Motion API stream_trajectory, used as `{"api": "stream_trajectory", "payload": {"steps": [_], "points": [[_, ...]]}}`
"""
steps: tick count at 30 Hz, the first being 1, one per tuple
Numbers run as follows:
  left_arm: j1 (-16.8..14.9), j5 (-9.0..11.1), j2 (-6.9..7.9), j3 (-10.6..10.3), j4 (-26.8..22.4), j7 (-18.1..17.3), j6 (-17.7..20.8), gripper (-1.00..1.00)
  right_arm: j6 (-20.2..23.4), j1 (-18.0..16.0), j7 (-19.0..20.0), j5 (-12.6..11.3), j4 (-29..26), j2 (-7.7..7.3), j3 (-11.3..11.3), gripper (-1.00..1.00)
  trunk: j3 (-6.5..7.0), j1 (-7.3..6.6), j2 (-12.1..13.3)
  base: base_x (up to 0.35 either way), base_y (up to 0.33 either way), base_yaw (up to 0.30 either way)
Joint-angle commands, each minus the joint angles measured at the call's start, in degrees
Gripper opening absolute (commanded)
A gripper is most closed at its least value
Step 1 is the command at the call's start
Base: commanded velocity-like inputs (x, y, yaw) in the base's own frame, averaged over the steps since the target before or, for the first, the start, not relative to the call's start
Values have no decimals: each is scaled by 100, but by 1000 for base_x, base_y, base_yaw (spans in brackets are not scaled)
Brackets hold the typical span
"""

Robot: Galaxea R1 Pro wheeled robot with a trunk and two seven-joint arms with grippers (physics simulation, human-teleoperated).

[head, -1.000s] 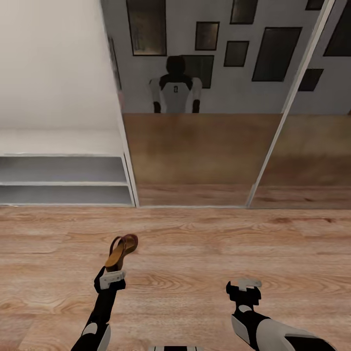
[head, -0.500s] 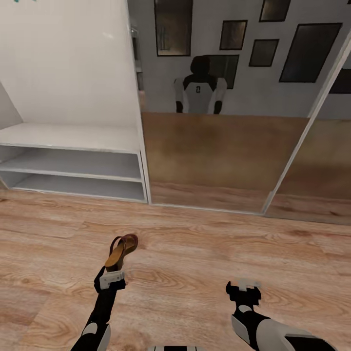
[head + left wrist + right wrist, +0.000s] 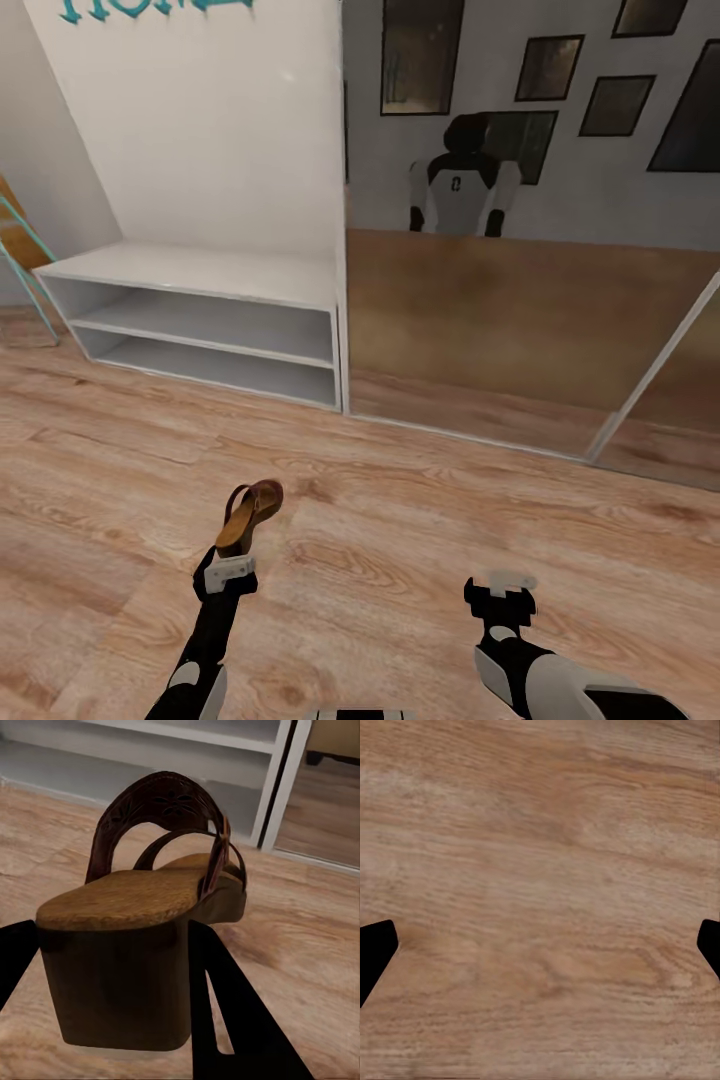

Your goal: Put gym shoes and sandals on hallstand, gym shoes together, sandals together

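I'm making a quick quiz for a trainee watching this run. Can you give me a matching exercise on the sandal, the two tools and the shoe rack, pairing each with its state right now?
Things:
1. sandal
2. left tool
3. right tool
4. shoe rack

States:
A. open, with nothing in it, over the wood floor
B. shelves and top bare, no shoes on them
C. gripped by its heel block, toe pointing away from the robot
D. shut on the heel of a shoe

Pairs: 1-C, 2-D, 3-A, 4-B
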Motion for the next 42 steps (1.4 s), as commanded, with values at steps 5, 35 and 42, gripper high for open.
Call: {"api": "stream_trajectory", "payload": {"steps": [5,35,42], "points": [[0,1,0,-1,2,-2,0,-100,0,-1,0,2,0,0,-2,100,0,0,0,-223,0,222],[0,1,0,7,-1,-1,0,-100,0,0,0,2,0,0,4,100,0,0,0,-107,-100,15],[0,1,0,7,2,0,0,-100,0,0,0,3,0,0,4,100,0,0,0,1,-5,193]]}}
